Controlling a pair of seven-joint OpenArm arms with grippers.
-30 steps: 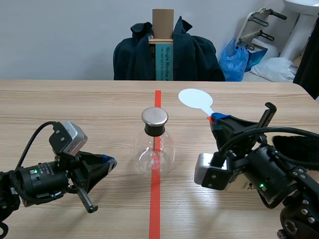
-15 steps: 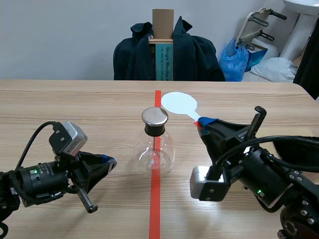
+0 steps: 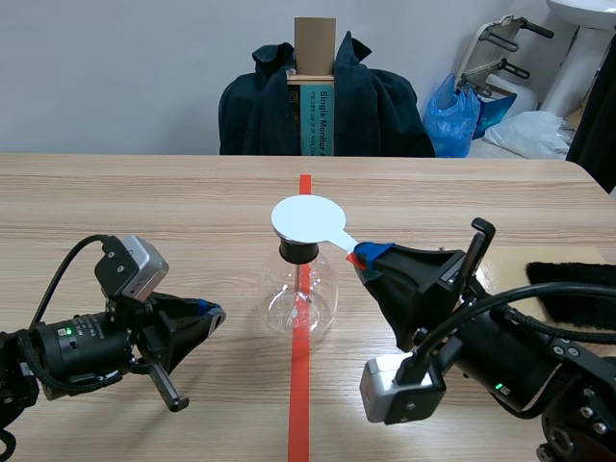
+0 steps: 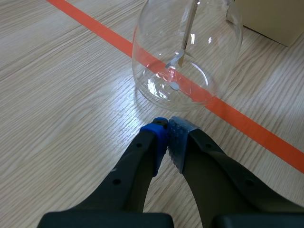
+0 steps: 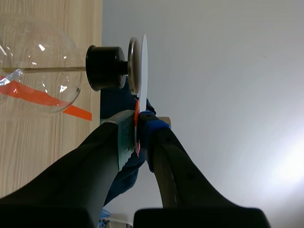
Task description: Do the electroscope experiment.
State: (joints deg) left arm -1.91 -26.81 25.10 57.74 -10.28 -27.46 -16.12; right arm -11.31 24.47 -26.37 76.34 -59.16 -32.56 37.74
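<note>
Right gripper (image 3: pixel 362 256) clamps the red-tipped stem of a white disc paddle (image 3: pixel 308 218), holding its round face flat over the top of the glass flask (image 3: pixel 300 294).
The flask stands on the red tape line mid-surface (image 3: pixel 144 202). Its black stopper (image 5: pixel 105 67) carries a metal cap (image 5: pixel 132 66); whether the paddle touches that cap I cannot tell. A thin rod (image 4: pixel 187 33) hangs inside the flask. Left gripper (image 4: pixel 167 137) sits low just beside the flask, pads pressed together on nothing. A black furry cloth (image 3: pixel 577 274) lies well apart on the right arm's side.
</note>
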